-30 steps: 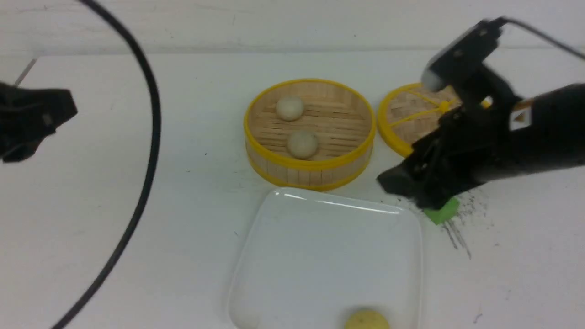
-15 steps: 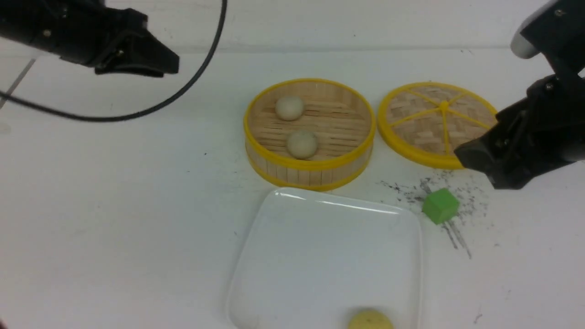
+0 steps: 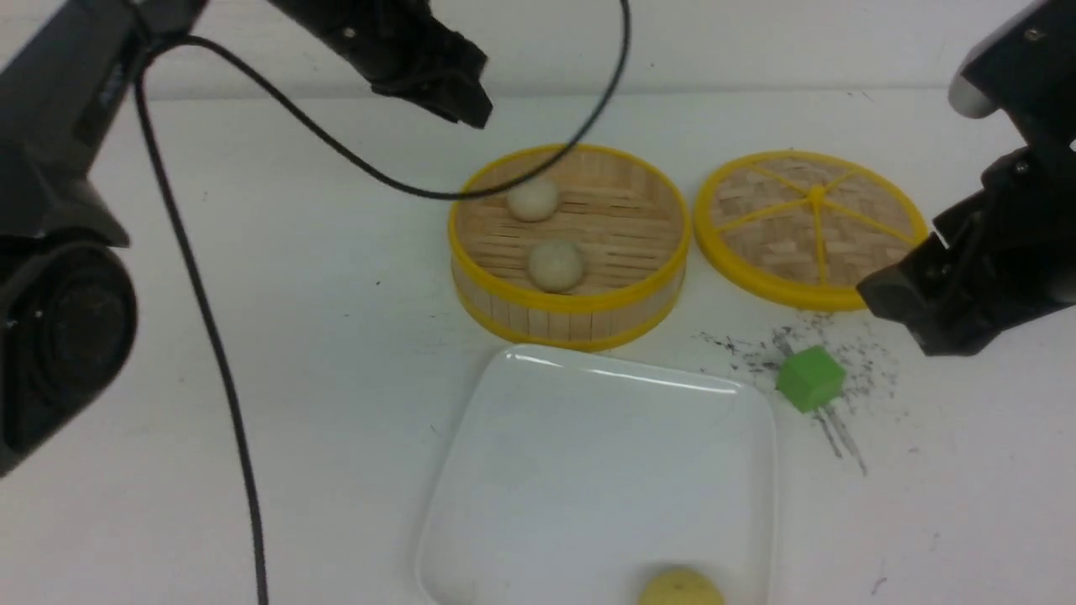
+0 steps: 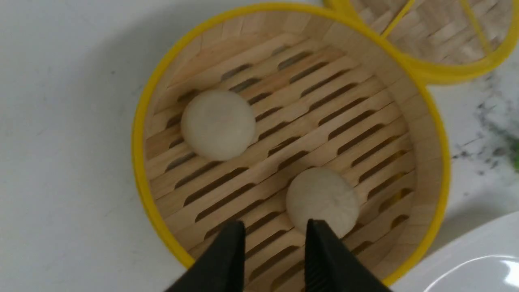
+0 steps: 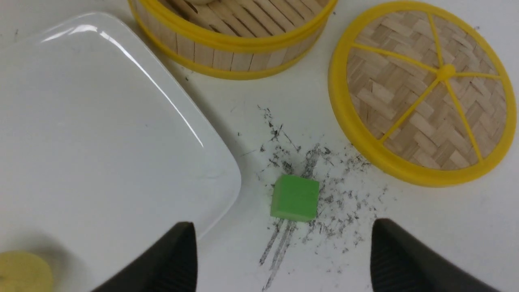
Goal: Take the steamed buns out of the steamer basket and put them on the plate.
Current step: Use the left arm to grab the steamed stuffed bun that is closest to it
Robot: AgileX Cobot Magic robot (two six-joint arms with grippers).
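A: What is held in the steamer basket (image 3: 572, 323)?

B: Two off-white buns are seen on its slatted floor, the far bun (image 3: 532, 200) and the near bun (image 3: 556, 265). The yellow bun (image 3: 679, 588) is set on the plate (image 3: 588, 454), just in front of the basket.

A: How are the grippers held?

B: The left gripper (image 4: 275, 231) is raised over the basket's far left edge, its jaws narrowly parted and nothing grasped. The right gripper (image 5: 284, 235) is held to the basket's right, past the lid (image 3: 811, 227), its jaws spread wide and empty.

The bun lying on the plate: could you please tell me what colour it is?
The bun on the plate is pale yellow, clearest in the front view.
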